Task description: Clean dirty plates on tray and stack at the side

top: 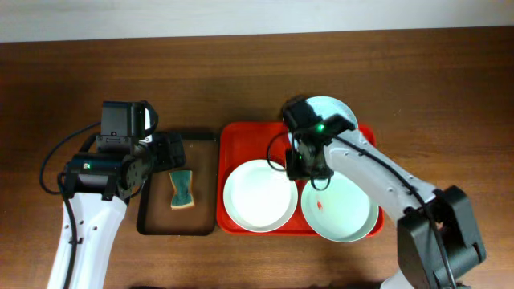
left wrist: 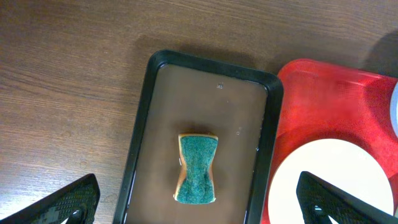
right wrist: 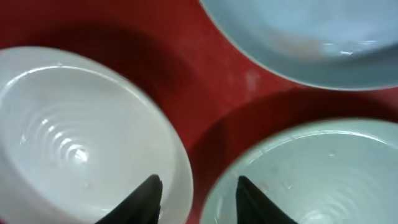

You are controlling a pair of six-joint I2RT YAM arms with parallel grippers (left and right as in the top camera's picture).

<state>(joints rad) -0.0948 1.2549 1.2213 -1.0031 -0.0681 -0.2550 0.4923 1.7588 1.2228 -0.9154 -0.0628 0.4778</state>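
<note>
The red tray [top: 249, 140] holds three plates. The white plate [top: 259, 195] is at its front left. The mint green plate [top: 341, 207], with a small red smear, is at its front right. The pale blue plate [top: 333, 111] is at the back, partly hidden by my right arm. My right gripper [top: 307, 167] is open and empty, low over the gap between the white plate [right wrist: 74, 143] and the mint green plate [right wrist: 323, 174]; its fingertips [right wrist: 198, 190] sit over both rims. My left gripper [top: 171, 151] is open and empty above a green sponge [left wrist: 198, 168].
The sponge [top: 182, 189] lies in a narrow black tray [top: 177, 223] directly left of the red tray. Bare wooden table surrounds both trays. In the left wrist view the black tray [left wrist: 140, 143] meets the red tray [left wrist: 329, 106] and the white plate [left wrist: 323, 168].
</note>
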